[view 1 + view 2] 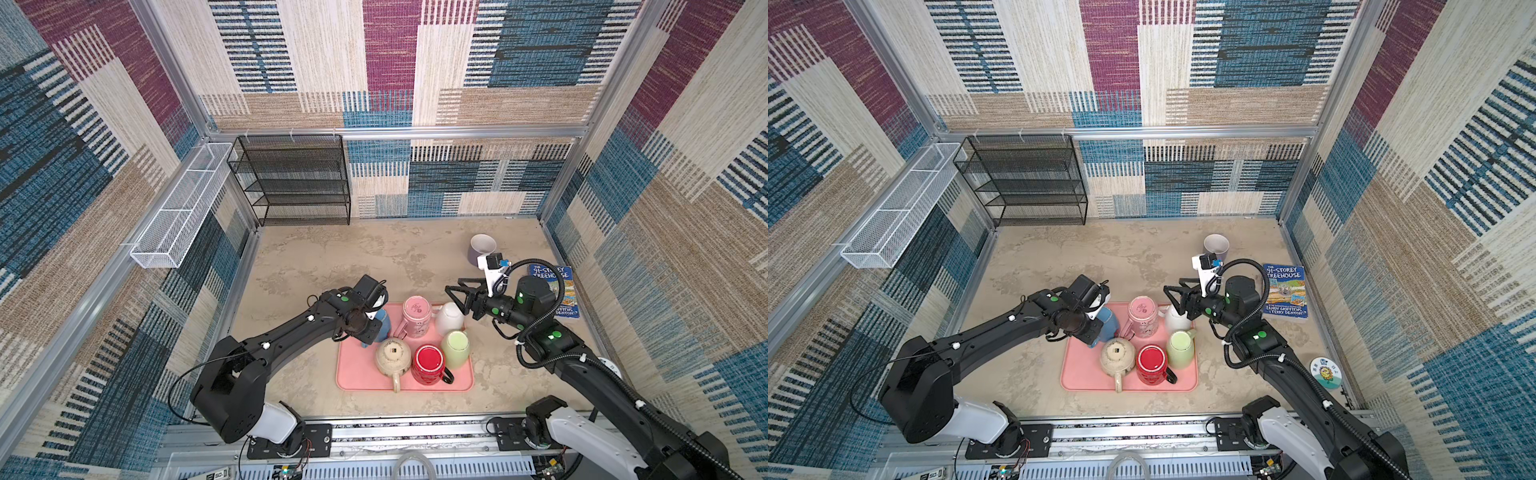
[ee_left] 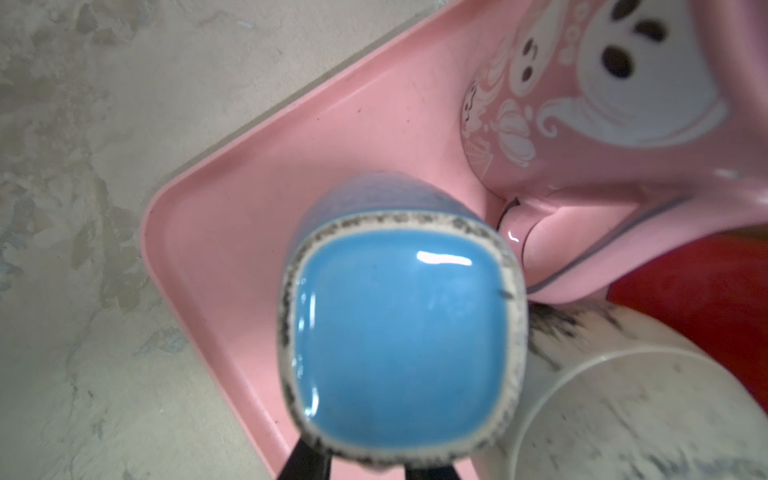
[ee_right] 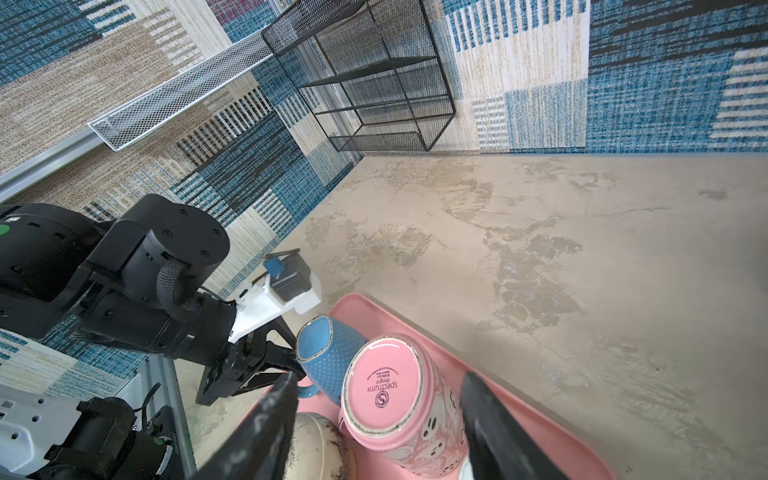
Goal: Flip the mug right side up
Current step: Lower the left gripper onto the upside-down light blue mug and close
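Mid-grasp: my left end effector [image 3: 293, 362] at handle of upside-down blue square ceramic mug [image 2: 399, 345] in far-left corner of pink plastic tray [image 1: 357, 374], can't tell if clamped; next I'd lift, then flip.

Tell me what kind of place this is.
Probably a robot test cell: aluminium frame lined with patterned panels, two arms mounted on a front rail, and a pink tray of upturned mugs.

The beige tabletop [image 1: 332, 257] is carrying a pink tray [image 1: 353, 374] at six o'clock, lilac mug [image 1: 482, 247] at one, book [image 1: 1285, 291] at three, rack [image 1: 295, 183] at eleven.
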`<control>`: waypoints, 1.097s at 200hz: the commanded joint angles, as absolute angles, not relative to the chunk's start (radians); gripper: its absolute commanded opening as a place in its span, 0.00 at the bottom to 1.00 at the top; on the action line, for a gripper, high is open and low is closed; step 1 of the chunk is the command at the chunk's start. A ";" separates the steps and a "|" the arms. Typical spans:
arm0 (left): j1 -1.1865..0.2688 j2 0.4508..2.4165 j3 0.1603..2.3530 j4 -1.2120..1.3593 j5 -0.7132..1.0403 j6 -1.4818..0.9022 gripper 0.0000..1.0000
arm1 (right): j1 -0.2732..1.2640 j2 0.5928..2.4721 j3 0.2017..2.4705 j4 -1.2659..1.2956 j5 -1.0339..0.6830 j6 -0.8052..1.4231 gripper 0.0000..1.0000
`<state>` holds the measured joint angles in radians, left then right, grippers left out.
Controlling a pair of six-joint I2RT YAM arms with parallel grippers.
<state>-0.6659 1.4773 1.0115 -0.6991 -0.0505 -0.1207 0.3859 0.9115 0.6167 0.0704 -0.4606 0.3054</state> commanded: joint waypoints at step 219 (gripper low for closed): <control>-0.696 1.532 1.029 -0.690 -0.172 -0.222 0.15 | 0.387 0.900 0.612 0.097 -0.473 0.311 0.64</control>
<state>-0.6960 1.5356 1.0191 -0.6884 -0.1604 -0.2104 0.3859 0.8986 0.6128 0.0696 -0.4629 0.3061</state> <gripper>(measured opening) 0.186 0.642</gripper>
